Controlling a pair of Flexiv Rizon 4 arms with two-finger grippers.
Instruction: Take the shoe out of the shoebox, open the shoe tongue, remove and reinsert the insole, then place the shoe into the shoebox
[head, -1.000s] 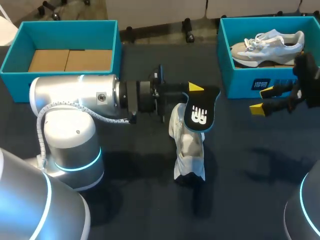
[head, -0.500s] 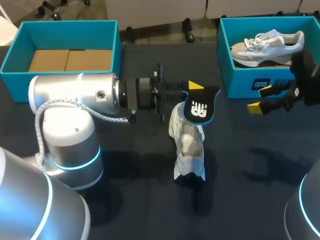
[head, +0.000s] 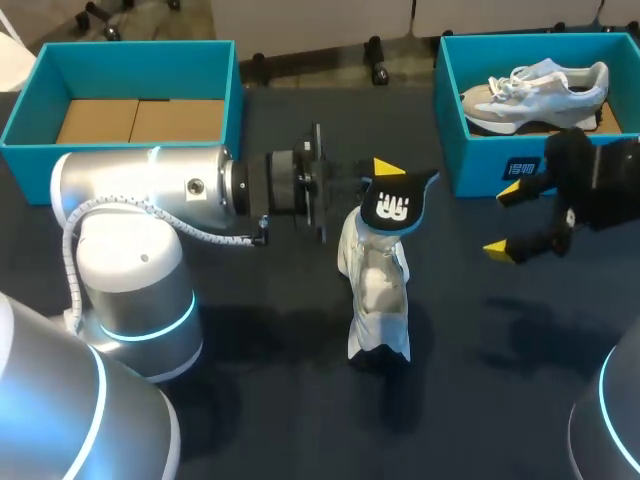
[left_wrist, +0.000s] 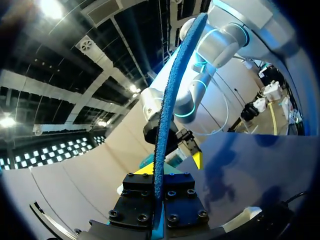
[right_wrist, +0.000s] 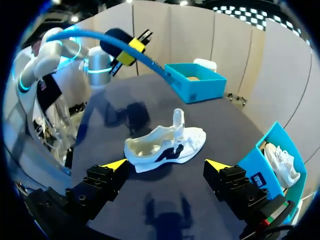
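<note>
One white shoe (head: 378, 290) stands at mid-frame on the dark table (head: 250, 400), and we cannot make out its toe clearly. Just above it our left gripper (head: 386, 176) is clamped on the insole (head: 393, 210), a thin black sheet with a blue rim and a white logo. The sheet hides one yellow tip. Our right gripper (head: 504, 222) hangs at the right, jaws apart, in front of the teal shoebox (head: 480, 165), whose label reads 得物.

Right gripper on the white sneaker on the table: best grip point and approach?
Heel collar of the white sneaker, from above with the open right gripper: it stands on its sole, mouth up, tongue raised, rim exposed. The left gripper holds the blue-edged insole aloft.
</note>
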